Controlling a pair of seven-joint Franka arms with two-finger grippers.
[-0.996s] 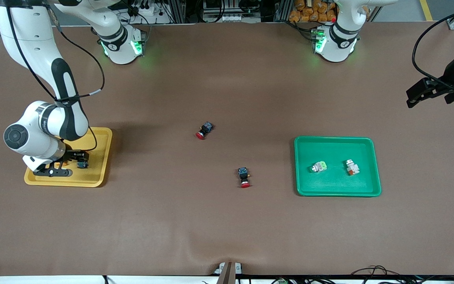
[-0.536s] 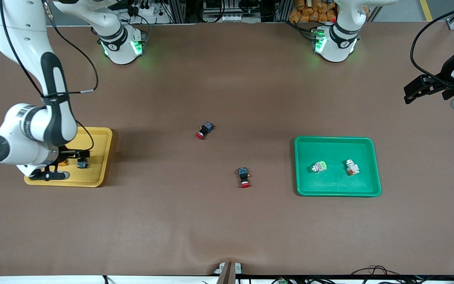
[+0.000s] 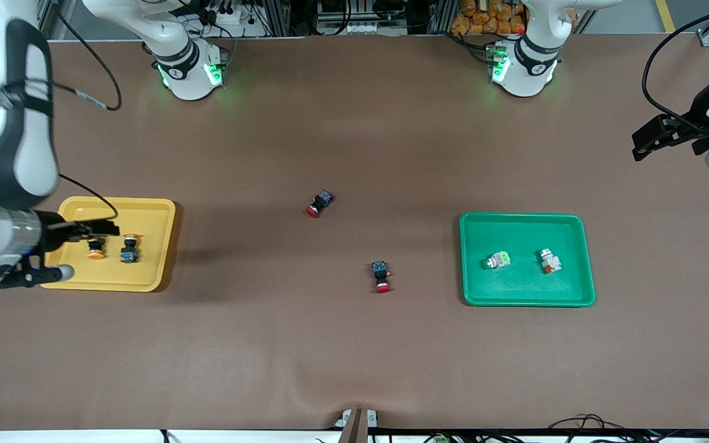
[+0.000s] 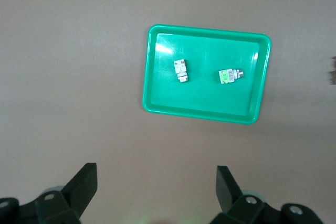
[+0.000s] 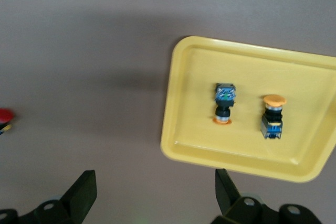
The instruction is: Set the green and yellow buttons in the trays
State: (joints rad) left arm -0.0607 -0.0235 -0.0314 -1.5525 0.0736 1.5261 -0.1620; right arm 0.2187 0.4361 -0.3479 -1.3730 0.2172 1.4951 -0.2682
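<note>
The yellow tray (image 3: 145, 271) at the right arm's end holds two black-and-blue switches with orange-yellow caps (image 3: 96, 248) (image 3: 128, 249), side by side; they also show in the right wrist view (image 5: 273, 116) (image 5: 224, 103). The green tray (image 3: 576, 258) holds the pale switch with a light-green block (image 3: 498, 260) and the pale one with an orange-red mark (image 3: 550, 261). My right gripper (image 3: 99, 229) is open and empty, raised over the yellow tray. My left gripper (image 3: 644, 144) is open and empty, high over the table at the left arm's end.
Two black-and-blue switches with red caps lie on the bare brown table between the trays, one (image 3: 319, 203) farther from the front camera and one (image 3: 381, 276) nearer. The left wrist view shows the green tray (image 4: 199, 113) far below.
My right gripper has risen from the yellow tray and drawn back toward the table's end, uncovering both yellow-capped switches lying in the tray. The left arm has barely moved.
</note>
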